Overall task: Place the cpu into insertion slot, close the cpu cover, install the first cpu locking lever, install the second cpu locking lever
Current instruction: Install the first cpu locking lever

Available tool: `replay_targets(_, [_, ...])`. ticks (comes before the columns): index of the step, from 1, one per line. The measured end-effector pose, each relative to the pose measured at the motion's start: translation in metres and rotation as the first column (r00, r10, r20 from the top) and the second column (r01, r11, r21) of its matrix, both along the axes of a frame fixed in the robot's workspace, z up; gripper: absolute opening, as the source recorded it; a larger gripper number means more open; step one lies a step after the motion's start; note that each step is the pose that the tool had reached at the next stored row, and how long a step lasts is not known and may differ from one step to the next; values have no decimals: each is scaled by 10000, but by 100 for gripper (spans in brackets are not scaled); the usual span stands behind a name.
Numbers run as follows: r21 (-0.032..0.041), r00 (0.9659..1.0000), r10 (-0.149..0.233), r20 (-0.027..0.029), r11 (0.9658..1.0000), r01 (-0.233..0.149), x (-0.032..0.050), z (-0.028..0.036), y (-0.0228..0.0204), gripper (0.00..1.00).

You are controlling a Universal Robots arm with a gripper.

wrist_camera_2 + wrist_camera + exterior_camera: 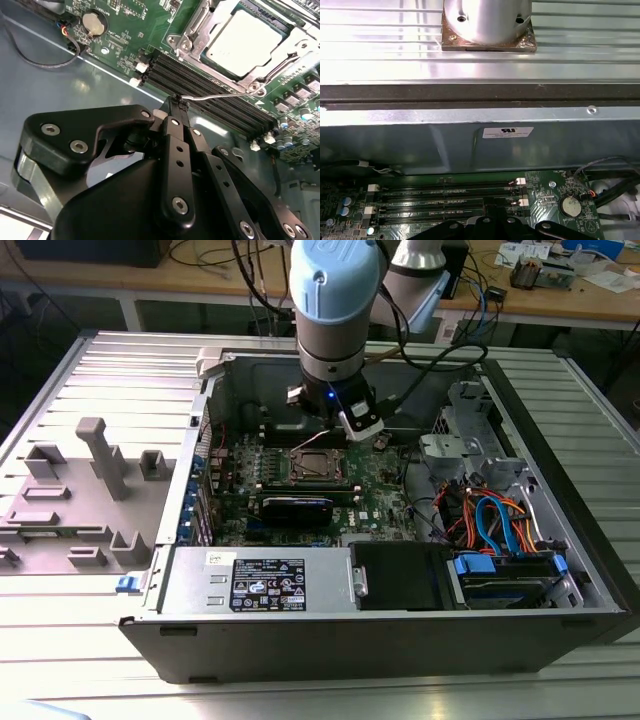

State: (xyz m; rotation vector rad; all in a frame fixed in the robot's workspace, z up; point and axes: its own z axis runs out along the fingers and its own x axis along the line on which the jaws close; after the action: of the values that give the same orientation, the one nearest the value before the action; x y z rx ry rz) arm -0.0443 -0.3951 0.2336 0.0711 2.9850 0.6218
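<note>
Second wrist view: cpu (pixel 244 37) seated in its socket, cpu cover (pixel 197 27) apparently lying flat around it.
In the exterior view the insertion slot (pixel 318 466) sits mid-board inside the open computer case (pixel 400 640). A thin wire locking lever (pixel 220 97) runs from the socket corner across the memory slots (pixel 170 70), and the pincer (pixel 178 102) is pinched narrow on its free end. Seating it probably calls for an arc about the hinge, a firm grip, and no straight push.

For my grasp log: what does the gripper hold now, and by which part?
The gripper pinches a thin metal cpu locking lever by its free end.
</note>
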Motion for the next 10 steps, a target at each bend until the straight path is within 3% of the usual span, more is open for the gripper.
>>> replay_targets(6, [-35,10000,-54,4,10000,54,-89,-8,0,11])
replay_targets(10, [-39,9980,-629,5,9980,629,-89,-30,0,11])
